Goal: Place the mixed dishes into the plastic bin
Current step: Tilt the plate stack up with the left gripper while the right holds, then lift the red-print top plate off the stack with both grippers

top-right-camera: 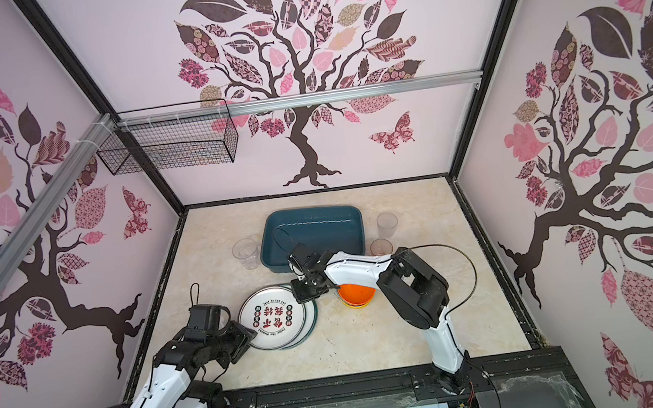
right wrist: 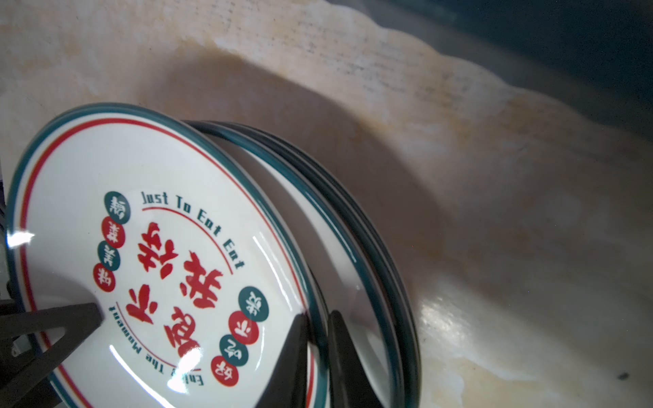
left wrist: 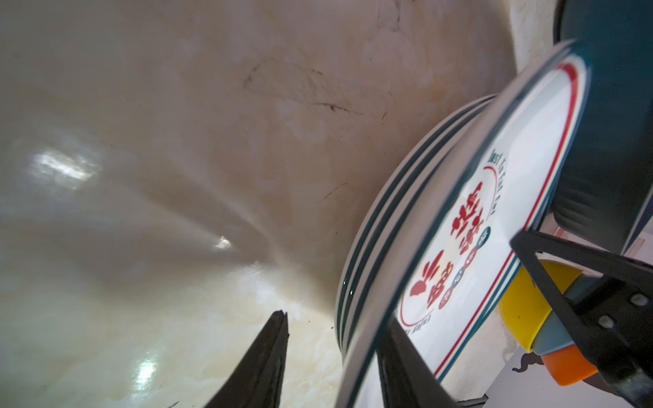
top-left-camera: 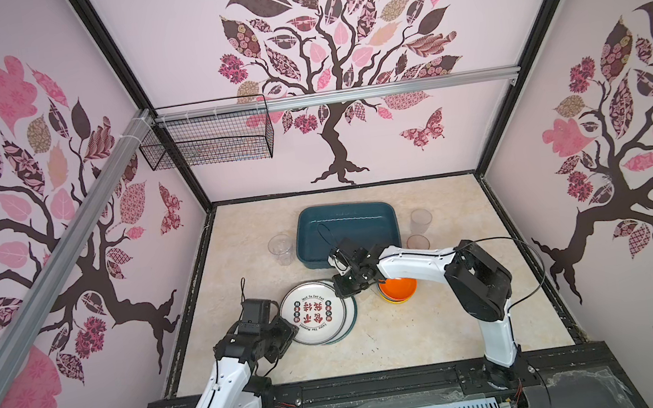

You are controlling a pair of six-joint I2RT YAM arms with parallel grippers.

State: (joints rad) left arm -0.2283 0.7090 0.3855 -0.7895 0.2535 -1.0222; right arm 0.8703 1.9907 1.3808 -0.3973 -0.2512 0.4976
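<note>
Top views both show the right arm [top-left-camera: 415, 264] hiding part of the stacked bowls [top-left-camera: 399, 289] just in front of the plastic bin [top-left-camera: 361, 230]; the top plate [top-left-camera: 313, 312] beside them covers most of the plates beneath [top-left-camera: 350, 315]. The right gripper [right wrist: 317, 318] is clamped on its rim, arm stretched low; the left gripper [left wrist: 335, 316] has its jaws apart around the opposite rim.

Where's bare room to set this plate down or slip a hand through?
Free: the bin floor, and bare table nearer than the plate stack and bowls. Crowded: between stack, bowls and bin, where the right gripper grips the top plate.
</note>
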